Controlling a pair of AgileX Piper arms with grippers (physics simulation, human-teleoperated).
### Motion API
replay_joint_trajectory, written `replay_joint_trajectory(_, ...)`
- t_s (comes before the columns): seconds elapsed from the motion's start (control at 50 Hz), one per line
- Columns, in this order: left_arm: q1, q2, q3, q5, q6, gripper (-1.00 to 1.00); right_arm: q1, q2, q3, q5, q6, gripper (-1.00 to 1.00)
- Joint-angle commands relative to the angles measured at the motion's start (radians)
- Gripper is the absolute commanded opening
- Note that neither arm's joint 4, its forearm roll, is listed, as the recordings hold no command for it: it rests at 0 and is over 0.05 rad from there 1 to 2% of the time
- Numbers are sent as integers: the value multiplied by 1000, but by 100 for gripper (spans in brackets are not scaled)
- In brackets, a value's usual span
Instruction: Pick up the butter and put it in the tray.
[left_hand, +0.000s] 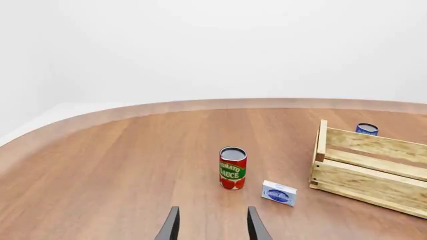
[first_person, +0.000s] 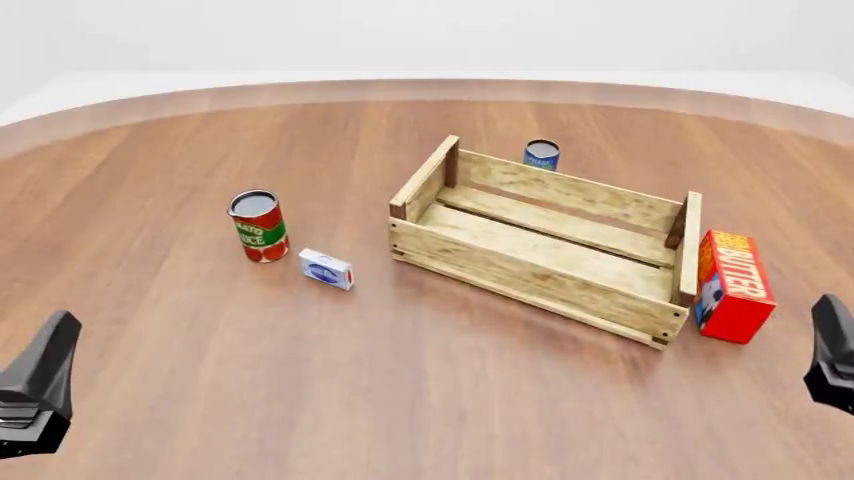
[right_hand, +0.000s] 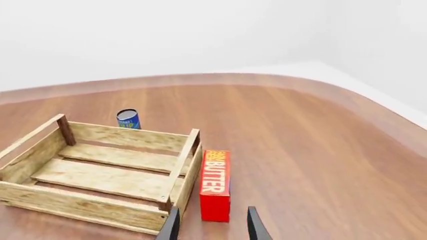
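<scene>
The butter (first_person: 734, 285), a red carton with an orange face, lies flat on the table just outside the right end of the tray (first_person: 534, 275). The tray is a light wooden slatted crate and holds nothing. In the right wrist view the butter (right_hand: 215, 184) is straight ahead of my right gripper (right_hand: 213, 211), which is open and empty, a short way from it, with the tray (right_hand: 80, 202) beside it. My left gripper (left_hand: 213, 210) is open and empty, over bare table at the near left. The tray's end (left_hand: 373, 175) also shows in the left wrist view.
A red tomato sauce can (first_person: 258, 226) and a small blue-white box (first_person: 326, 269) sit left of the tray. A blue can (first_person: 541, 154) stands behind the tray. The table's curved far edge (first_person: 427, 88) runs across the back.
</scene>
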Motion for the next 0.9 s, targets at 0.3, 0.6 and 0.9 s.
replay_joint_trajectory(0.3, 0, 0, 0, 0, 0, 100, -49, 233, 15, -200, -10, 100)
replay_joint_trajectory(0.6, 0, 0, 0, 0, 0, 100, -34, 474, 43, -431, -14, 100)
replay_joint_trajectory(0.9, 0, 0, 0, 0, 0, 100, -35, 623, 44, -559, -16, 100)
